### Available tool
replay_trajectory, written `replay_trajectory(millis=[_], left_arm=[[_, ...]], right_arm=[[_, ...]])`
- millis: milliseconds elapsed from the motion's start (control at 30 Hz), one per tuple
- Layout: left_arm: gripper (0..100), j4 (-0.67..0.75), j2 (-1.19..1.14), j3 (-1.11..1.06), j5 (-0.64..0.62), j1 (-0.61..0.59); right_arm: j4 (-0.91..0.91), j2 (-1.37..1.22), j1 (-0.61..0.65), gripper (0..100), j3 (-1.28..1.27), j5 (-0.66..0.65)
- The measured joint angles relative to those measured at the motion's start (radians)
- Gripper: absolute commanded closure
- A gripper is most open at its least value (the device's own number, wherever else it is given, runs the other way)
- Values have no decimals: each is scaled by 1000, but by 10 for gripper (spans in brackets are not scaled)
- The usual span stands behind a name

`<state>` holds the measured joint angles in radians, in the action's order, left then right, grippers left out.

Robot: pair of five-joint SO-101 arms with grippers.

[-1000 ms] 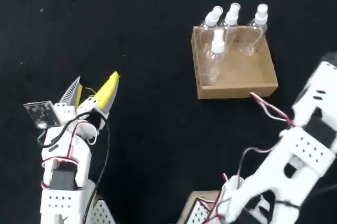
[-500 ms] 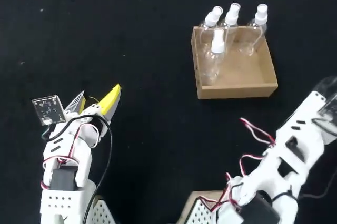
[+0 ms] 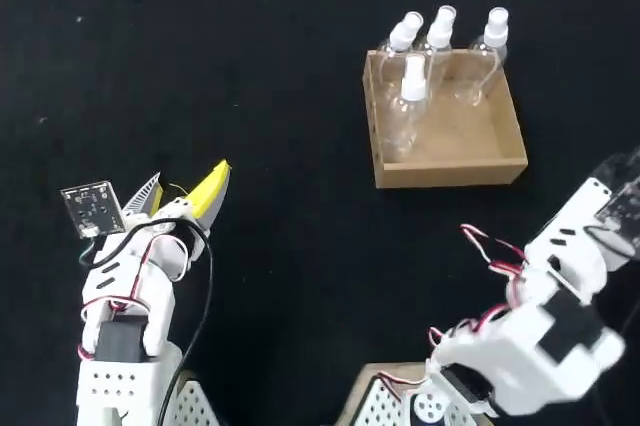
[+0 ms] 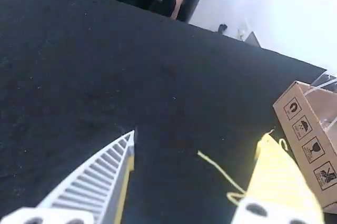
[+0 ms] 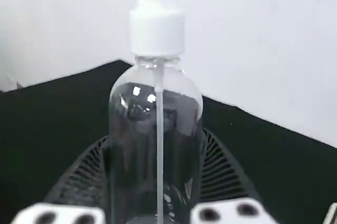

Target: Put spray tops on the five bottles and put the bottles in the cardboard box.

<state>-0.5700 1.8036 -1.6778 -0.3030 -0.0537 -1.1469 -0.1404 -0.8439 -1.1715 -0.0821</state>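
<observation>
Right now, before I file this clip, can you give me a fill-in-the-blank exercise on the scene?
The cardboard box holds ___ bottles.
The right pincer holds a clear bottle topped with a white ___.
The left pincer is ___ and holds nothing.
Missing words: four; spray top; open.

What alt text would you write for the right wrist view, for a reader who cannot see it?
A clear bottle with a white spray top is gripped between the two ribbed fingers of the right end effector. Behind it are a black table and a white wall.
</observation>
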Motion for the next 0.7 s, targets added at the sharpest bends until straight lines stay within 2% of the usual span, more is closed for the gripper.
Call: replay_trajectory(millis=[100, 333, 700], left_arm=[[657, 0, 0, 0, 0, 0], [657, 0, 0, 0, 0, -3], [657, 0, 0, 0, 0, -6]], right_arm=[[-127, -166, 0, 987, 83, 0], [-166, -529, -37, 987, 344, 2], [-184, -597, -69, 983, 416, 3]])
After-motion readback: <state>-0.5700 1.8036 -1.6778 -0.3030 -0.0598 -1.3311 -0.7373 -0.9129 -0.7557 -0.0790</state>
